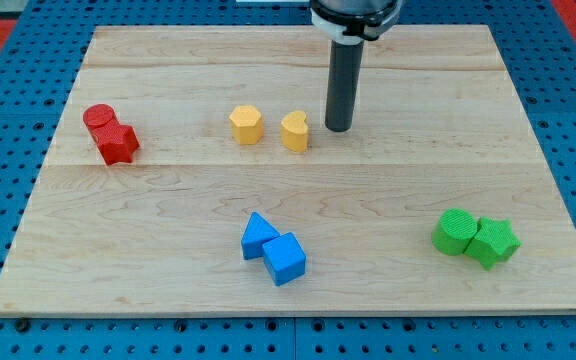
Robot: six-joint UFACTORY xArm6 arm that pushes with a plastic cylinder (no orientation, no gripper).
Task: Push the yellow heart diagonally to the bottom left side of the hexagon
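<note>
The yellow heart (295, 131) lies on the wooden board (298, 270), a little above its middle. The yellow hexagon (246, 125) sits just to the heart's left, with a small gap between them. My tip (338, 129) rests on the board just to the right of the heart, a short gap away and not touching it. The dark rod rises straight up from the tip to the view's top.
A red cylinder (98, 118) and a red star (119, 142) touch at the view's left. A blue triangle (258, 235) and a blue cube (285, 258) touch at the bottom middle. A green cylinder (455, 231) and a green star (493, 242) touch at the bottom right.
</note>
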